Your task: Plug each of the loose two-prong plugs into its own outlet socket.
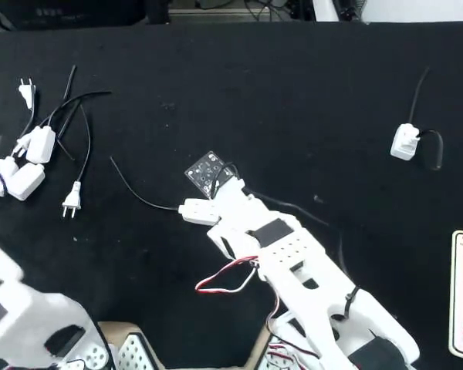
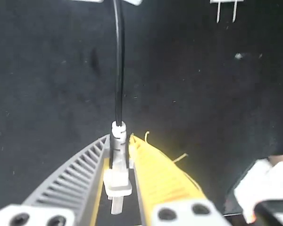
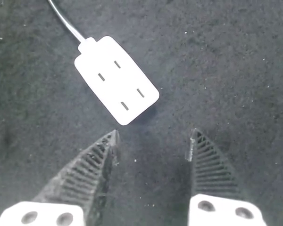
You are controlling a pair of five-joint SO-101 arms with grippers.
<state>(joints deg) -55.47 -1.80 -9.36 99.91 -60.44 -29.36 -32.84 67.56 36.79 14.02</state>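
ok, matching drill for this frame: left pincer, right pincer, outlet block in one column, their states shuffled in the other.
Things:
1. left pincer
2. right pincer
3. outlet block

States:
A. open, holding nothing
B. flat on the black table, slots up and empty
C. shut on a plug with a black cord

Pairs: 1-C, 2-A, 3-B

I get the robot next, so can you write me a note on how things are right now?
Left pincer: shut on a plug with a black cord.
Right pincer: open, close to an empty socket block.
On the table, left in the high view: a loose plug, a second plug, more sockets.
Done: one plug in its socket, at the right of the table.
Left: seat the held plug, then the loose ones.
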